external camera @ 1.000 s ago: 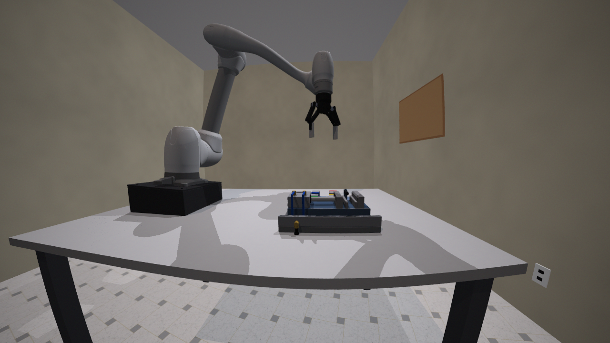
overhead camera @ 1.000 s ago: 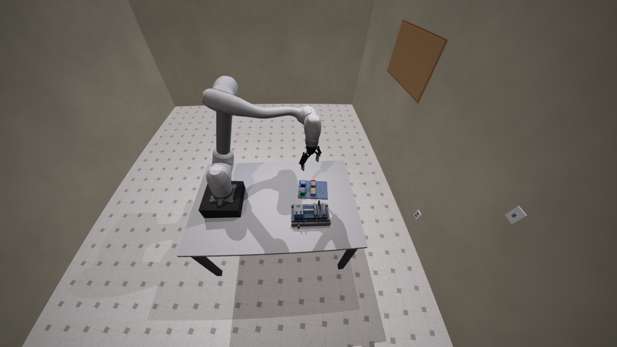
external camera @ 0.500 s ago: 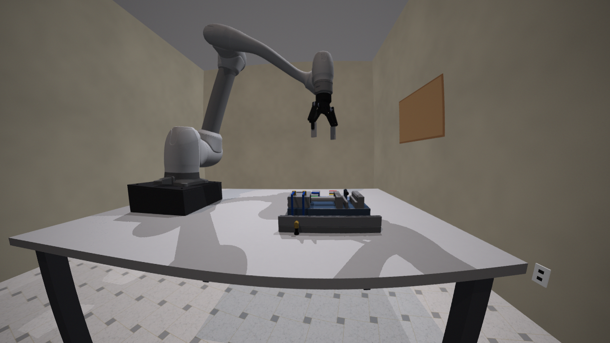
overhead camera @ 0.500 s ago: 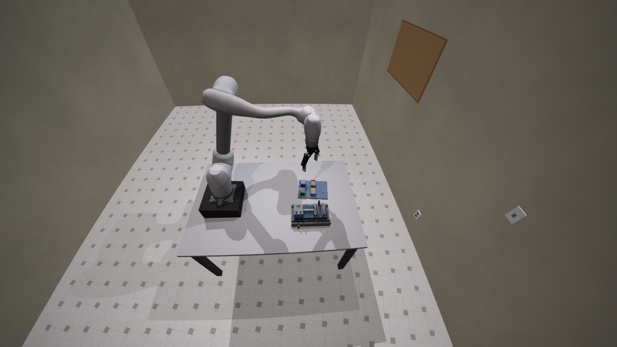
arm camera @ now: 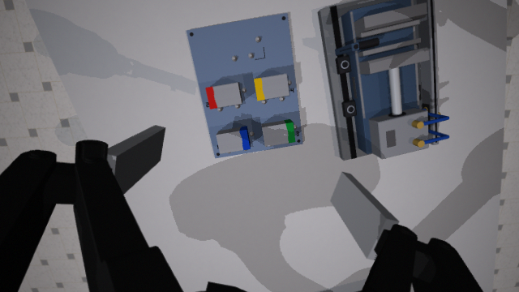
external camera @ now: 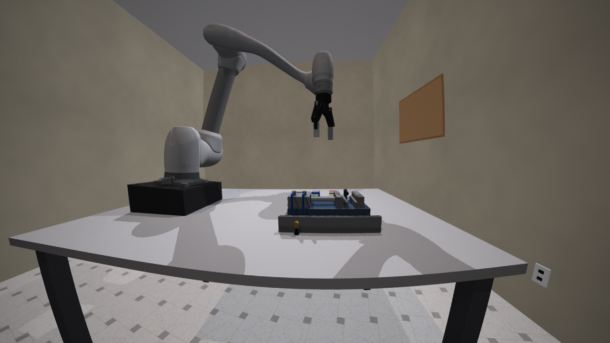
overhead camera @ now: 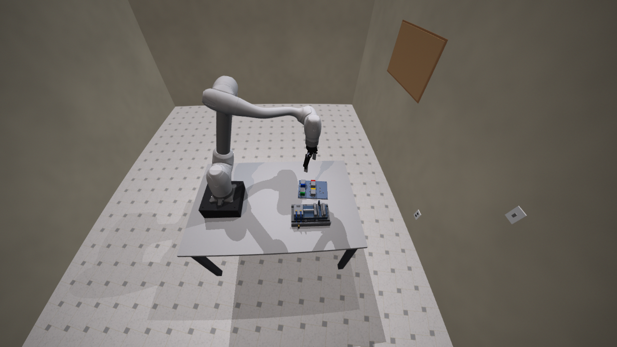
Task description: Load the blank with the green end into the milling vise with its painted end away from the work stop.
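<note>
On the grey table (overhead camera: 267, 233), four blanks sit on the infeed plate (arm camera: 227, 53); the end effector (external camera: 322, 132) hangs released above.

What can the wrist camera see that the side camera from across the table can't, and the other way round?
Only the wrist view shows all four blanks from above on the infeed plate, the green-ended blank included. Only the exterior view shows the whole arm and the open gripper high above the table. Both show the vise.
</note>
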Available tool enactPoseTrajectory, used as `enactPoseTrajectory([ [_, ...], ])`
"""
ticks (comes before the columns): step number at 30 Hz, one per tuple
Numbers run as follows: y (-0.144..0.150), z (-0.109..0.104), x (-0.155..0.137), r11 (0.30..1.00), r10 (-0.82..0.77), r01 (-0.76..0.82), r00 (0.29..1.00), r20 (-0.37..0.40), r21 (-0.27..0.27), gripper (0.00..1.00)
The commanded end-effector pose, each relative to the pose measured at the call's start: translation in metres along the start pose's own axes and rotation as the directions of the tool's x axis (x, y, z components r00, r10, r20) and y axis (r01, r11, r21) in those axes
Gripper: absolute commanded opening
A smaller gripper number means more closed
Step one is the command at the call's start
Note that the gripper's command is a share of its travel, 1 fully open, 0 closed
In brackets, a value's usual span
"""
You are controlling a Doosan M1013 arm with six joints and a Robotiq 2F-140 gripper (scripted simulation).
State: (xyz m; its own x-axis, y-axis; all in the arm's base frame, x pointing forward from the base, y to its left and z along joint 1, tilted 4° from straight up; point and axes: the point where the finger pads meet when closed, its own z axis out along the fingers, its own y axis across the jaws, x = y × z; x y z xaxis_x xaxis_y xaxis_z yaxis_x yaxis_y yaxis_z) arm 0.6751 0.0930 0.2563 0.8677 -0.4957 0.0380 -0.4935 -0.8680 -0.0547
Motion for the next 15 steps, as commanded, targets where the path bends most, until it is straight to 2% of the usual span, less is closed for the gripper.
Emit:
enactPoseTrajectory([
  [1, 0.0, -0.0001, 0.0, 0.999, -0.034, 0.034, 0.999, 0.0, 0.0, 1.0],
  [15, 0.0, 0.0, -0.0001, 0.976, -0.216, 0.216, 0.976, 0.0, 0.0, 1.0],
])
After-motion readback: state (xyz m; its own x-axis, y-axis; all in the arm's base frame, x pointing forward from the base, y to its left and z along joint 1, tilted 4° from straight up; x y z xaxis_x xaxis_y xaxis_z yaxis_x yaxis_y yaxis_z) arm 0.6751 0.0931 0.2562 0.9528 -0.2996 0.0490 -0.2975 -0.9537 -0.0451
